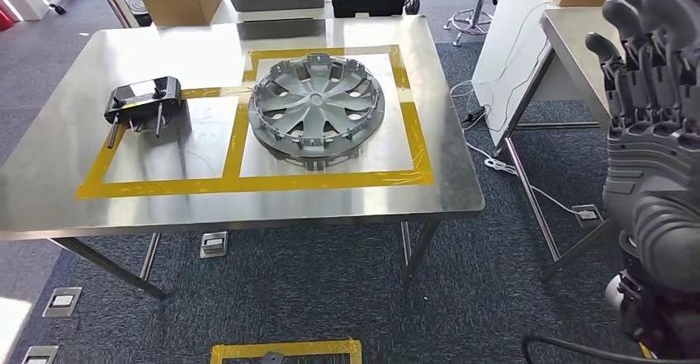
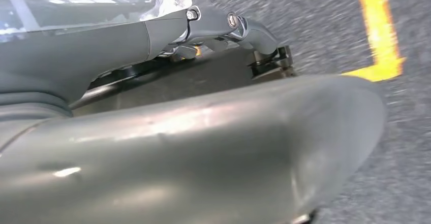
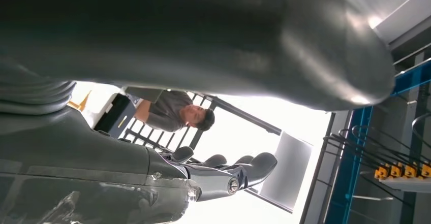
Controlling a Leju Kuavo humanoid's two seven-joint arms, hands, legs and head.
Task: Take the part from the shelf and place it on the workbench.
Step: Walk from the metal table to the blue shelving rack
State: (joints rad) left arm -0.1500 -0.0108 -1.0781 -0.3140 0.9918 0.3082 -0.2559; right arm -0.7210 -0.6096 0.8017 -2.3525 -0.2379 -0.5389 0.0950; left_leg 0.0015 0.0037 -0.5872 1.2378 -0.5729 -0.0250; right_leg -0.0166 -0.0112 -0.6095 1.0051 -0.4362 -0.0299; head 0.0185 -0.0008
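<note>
Part down on the desk, my right hand raised and empty

I see the grey wheel cover [image 1: 318,108] lying flat on the steel desk [image 1: 74,199] inside the right yellow-taped square, a black fixture [image 1: 142,101] in the left one; my right hand [image 1: 648,75] is up, fingers straight and apart, gripping nothing; left hand [image 2: 223,28] fingers look opened out, nothing in them

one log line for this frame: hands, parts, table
right hand: raised, holds nothing | left hand: over floor, holds nothing | wheel cover: in right taped box on table | black part: in left box
</note>
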